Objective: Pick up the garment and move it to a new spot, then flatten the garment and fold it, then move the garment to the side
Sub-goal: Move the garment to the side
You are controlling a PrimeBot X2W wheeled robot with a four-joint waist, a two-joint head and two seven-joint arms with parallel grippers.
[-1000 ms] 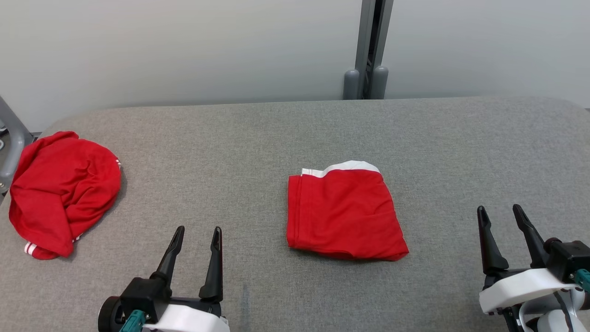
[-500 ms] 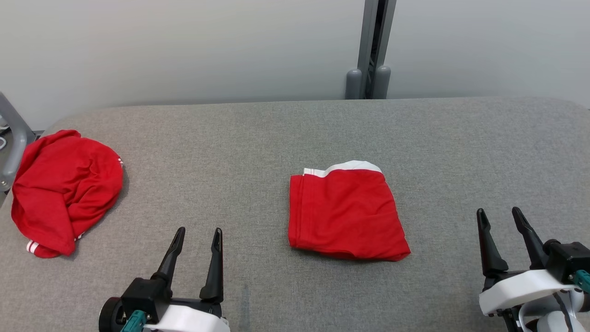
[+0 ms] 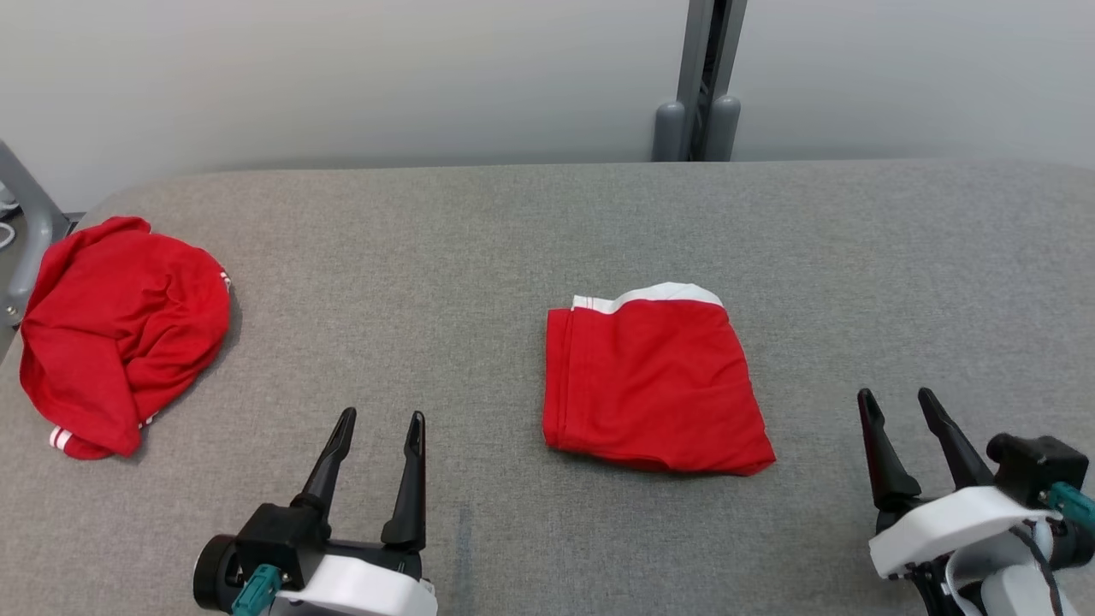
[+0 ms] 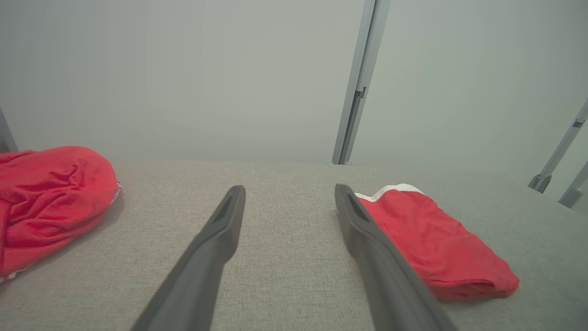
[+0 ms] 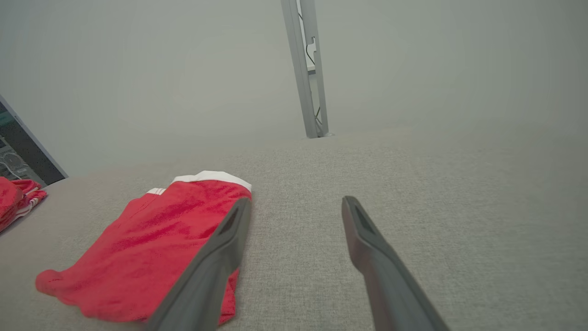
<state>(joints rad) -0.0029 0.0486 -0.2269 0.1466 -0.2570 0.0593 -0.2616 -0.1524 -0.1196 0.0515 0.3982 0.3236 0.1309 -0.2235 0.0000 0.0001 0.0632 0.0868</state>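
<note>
A folded red garment (image 3: 652, 385) with a white band at its far edge lies flat near the middle of the grey padded table (image 3: 513, 231); it also shows in the left wrist view (image 4: 432, 243) and the right wrist view (image 5: 151, 248). A second red garment (image 3: 120, 329), crumpled into a heap, sits at the table's left end. My left gripper (image 3: 381, 415) hovers open near the front edge, between the two garments and touching neither. My right gripper (image 3: 896, 394) stands open to the right of the folded garment, holding nothing.
A grey upright post (image 3: 706, 81) stands behind the table's far edge against a pale wall. A grey metal frame bar (image 3: 26, 222) rises just past the table's left end, beside the crumpled heap. Bare table surface stretches to the right (image 3: 941, 257).
The head camera has shifted a little, so the whole picture has slid. Both garments lie as before. My right gripper sits slightly lower and further left in the view; both grippers stay open.
</note>
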